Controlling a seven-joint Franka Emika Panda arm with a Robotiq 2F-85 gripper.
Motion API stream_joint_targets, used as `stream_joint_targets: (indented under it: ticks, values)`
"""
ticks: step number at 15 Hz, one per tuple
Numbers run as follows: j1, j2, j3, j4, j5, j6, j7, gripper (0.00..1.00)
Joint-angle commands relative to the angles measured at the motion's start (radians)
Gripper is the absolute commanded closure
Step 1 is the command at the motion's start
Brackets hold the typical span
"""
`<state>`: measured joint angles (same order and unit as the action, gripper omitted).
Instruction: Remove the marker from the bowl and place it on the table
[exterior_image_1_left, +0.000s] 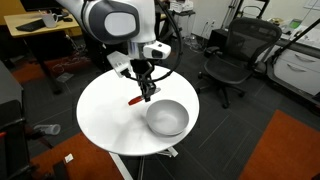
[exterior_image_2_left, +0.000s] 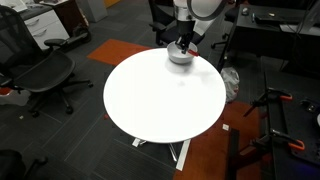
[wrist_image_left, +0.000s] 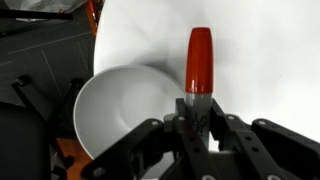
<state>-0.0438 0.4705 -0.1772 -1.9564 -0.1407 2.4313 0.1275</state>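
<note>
Gripping the marker (wrist_image_left: 200, 58) by its paler end, my gripper (wrist_image_left: 200, 112) has its jaws clenched on it, with the red cap sticking out past the fingertips. Wrist view puts the marker outside the bowl (wrist_image_left: 118, 112), just beside its rim, over bare white table (wrist_image_left: 265, 60). In an exterior view the gripper (exterior_image_1_left: 147, 93) hangs low beside the bowl (exterior_image_1_left: 167, 117), marker (exterior_image_1_left: 134, 100) poking out sideways on the far side from it. The marker doesn't touch the tabletop. A black office chair (exterior_image_1_left: 232, 55) stands well apart.
</note>
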Motion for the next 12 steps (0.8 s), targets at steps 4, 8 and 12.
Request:
stream_joint_targets:
  ticks: [4, 8, 12]
  values:
    - [0.031, -0.012, 0.039, -0.052, -0.031, -0.075, -0.016, 0.94]
    - [0.059, 0.032, 0.062, -0.032, -0.069, -0.161, -0.028, 0.94]
    - [0.100, 0.087, 0.069, -0.018, -0.166, -0.193, -0.039, 0.94]
